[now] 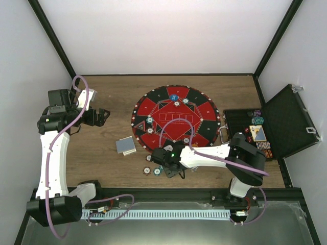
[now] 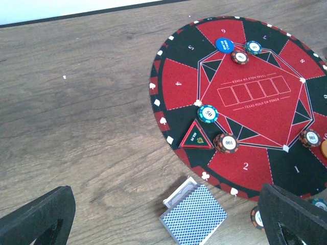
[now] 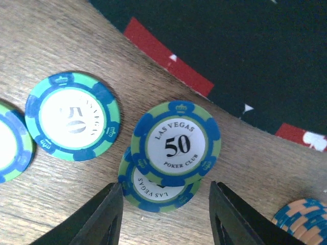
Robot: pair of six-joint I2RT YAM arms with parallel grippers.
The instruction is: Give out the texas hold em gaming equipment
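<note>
The right pincer (image 3: 164,190), half open, flanks two overlapping green-and-blue striped "50" chips (image 3: 176,143) at the round red-and-black mat's (image 3: 245,51) six o'clock; the left pincer (image 2: 166,193) is released, empty.

Cards (image 1: 125,145) left of mat (image 1: 198,110); case (image 1: 292,121) right.

Two green-blue 50 chips (image 3: 176,143) lie flat and overlapped, the top one shifted forward, between the right gripper (image 3: 164,186) fingers. A third 50 chip (image 3: 73,116) lies flat just left of it in the wrist view. A fourth chip (image 3: 9,148) is cut off farther left, and an orange-blue chip (image 3: 301,219) sits at lower right. The card deck (image 2: 194,214), blue backs up and slightly skewed, lies just ahead of the left gripper (image 2: 163,227). Farther ahead on the mat (image 2: 245,168) are a 50 chip (image 2: 208,113) and a red 100 chip (image 2: 226,143). Farthest away, a red chip (image 2: 240,56) and a green chip (image 2: 253,47) sit beside the blue button (image 2: 224,45).
</note>
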